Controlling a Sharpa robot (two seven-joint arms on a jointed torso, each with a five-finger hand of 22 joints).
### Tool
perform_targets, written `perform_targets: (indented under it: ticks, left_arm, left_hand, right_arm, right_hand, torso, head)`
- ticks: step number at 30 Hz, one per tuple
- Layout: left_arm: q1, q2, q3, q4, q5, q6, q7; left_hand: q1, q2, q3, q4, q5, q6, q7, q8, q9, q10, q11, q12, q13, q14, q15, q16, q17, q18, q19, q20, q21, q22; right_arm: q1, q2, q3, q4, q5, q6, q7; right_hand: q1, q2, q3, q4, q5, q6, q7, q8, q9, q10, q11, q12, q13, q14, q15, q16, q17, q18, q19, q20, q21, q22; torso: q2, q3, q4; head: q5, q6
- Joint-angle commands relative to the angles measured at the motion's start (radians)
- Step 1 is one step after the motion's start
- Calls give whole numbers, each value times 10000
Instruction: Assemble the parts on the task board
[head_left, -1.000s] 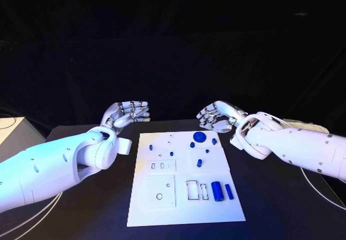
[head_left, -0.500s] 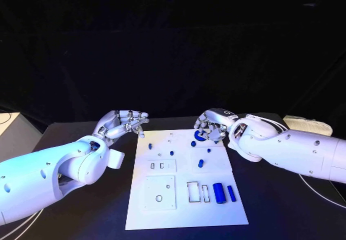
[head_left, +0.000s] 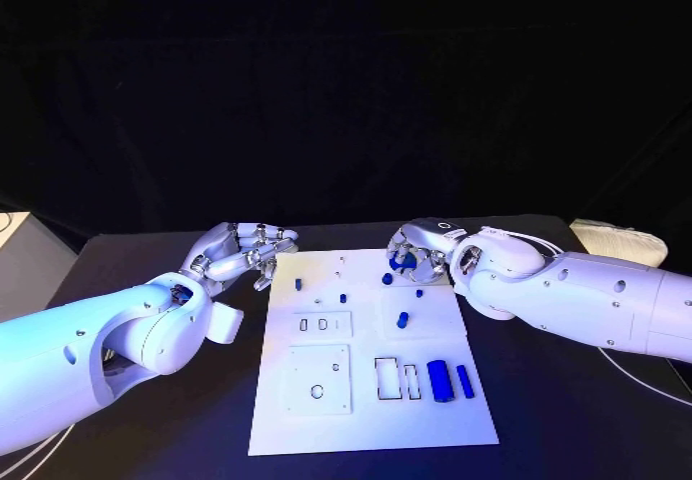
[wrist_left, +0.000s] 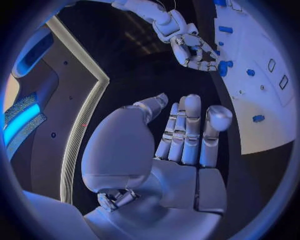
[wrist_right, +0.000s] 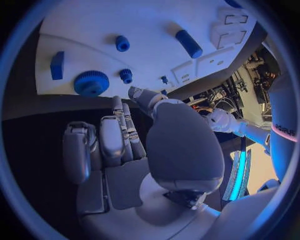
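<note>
1. In the middle of the black table (head_left: 173, 430) lies the white task board (head_left: 368, 420), a long plate running away from the robot.
2. At the board's far left corner, the left hand (head_left: 245, 250) hovers with its fingers loosely curled and slightly apart, holding nothing.
3. At the far right corner, the right hand (head_left: 421, 250) is lowered over a round blue gear (wrist_right: 91, 83); its fingers are curled nearly shut and not touching the gear in the right wrist view.
4. Small blue pegs (head_left: 345, 297) are scattered across the board's far half, with a short blue cylinder (head_left: 402, 320) lying just right of centre.
5. Near the board's right edge, a thick blue cylinder (head_left: 440, 383) and a thinner blue bar (head_left: 463, 379) lie side by side beside rectangular slots (head_left: 388, 379).
</note>
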Motion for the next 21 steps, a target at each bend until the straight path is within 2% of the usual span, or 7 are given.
perform_targets:
  ticks: [1,7,10,14,21]
  left_arm:
    - [8,-5,12,22,-131,429,-82]
    - [9,-16,14,4,-157,491,-133]
    - [9,-22,15,-13,-182,517,-168]
    - [9,-30,15,-24,-198,540,-198]
    - [9,-40,15,-35,-206,616,-243]
  left_hand:
    - [-34,-73,9,-32,23,17,-19,52,38,83,-27,81,72,247,-29,347,382,-114,221,-35,271,366]
    - [-36,-76,5,-41,24,-15,-23,53,49,78,-31,101,100,292,-36,413,453,-126,258,-45,334,438]
    - [-38,-70,6,-42,24,-43,-19,48,53,75,-32,113,116,333,-38,481,537,-134,283,-49,373,488]
    - [-39,-70,5,-43,24,-51,-18,47,54,78,-32,119,123,344,-39,498,556,-137,290,-50,384,502]
    - [-49,-74,-2,-42,22,-71,-14,44,58,72,-30,128,136,346,-38,498,553,-140,298,-52,405,523]
  right_arm:
    - [-34,33,2,42,-548,543,-400]
    - [-74,88,1,40,-713,620,-565]
    - [-82,107,1,64,-769,665,-647]
    - [-96,137,1,84,-800,696,-685]
    - [-116,193,1,54,-819,649,-719]
  right_hand:
    - [-44,-61,-30,73,-62,-64,-24,-36,24,-110,13,-34,-6,366,54,75,-17,-211,224,54,82,720]
    - [-72,-63,-88,115,-70,-25,-38,-13,56,-103,3,-19,5,338,46,46,-141,-229,273,55,162,833]
    - [-122,-88,-175,159,-77,13,-44,10,86,-141,2,-25,4,326,46,87,-150,-227,274,56,167,835]
    - [-137,-93,-212,175,-76,18,-49,14,95,-155,1,-26,4,323,45,109,-147,-221,266,56,155,814]
    - [-147,-80,-230,192,-67,19,-49,14,101,-167,1,-27,4,318,45,111,-164,-215,255,55,139,789]
  torso:
    - [102,-2,28]
    - [146,4,70]
    - [175,18,88]
    - [215,5,135]
    - [252,0,135]
  head:
    - [15,-25]
    - [47,5]
    - [68,-34]
    - [59,-57]
    - [25,-54]
